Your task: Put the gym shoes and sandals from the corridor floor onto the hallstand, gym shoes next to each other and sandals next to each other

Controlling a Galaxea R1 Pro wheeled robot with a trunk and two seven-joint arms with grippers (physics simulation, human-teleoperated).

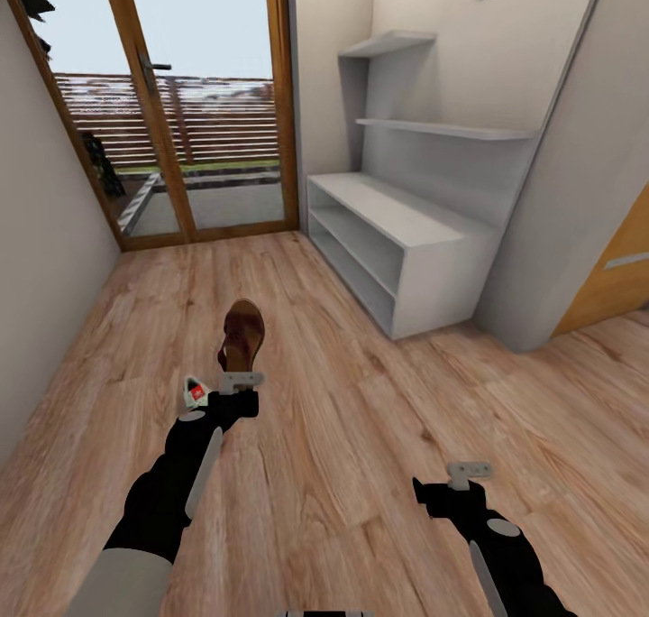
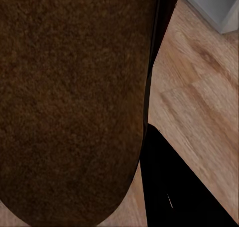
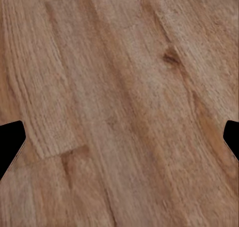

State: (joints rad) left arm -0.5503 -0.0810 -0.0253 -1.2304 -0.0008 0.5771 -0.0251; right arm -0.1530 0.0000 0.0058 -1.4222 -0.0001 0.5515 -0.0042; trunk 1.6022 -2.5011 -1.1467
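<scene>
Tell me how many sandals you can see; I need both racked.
1: a brown sandal at the left gripper, above the corridor floor. The other may be hidden.

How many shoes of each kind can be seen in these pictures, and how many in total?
Brown sandal: 1
White gym shoe, partly hidden behind the left gripper: 1
Total: 2

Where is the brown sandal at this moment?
In the head view, the sandal is left of centre, just ahead of the left gripper, over the floor and well short of the hallstand; the left wrist view shows its brown surface very close.
</scene>
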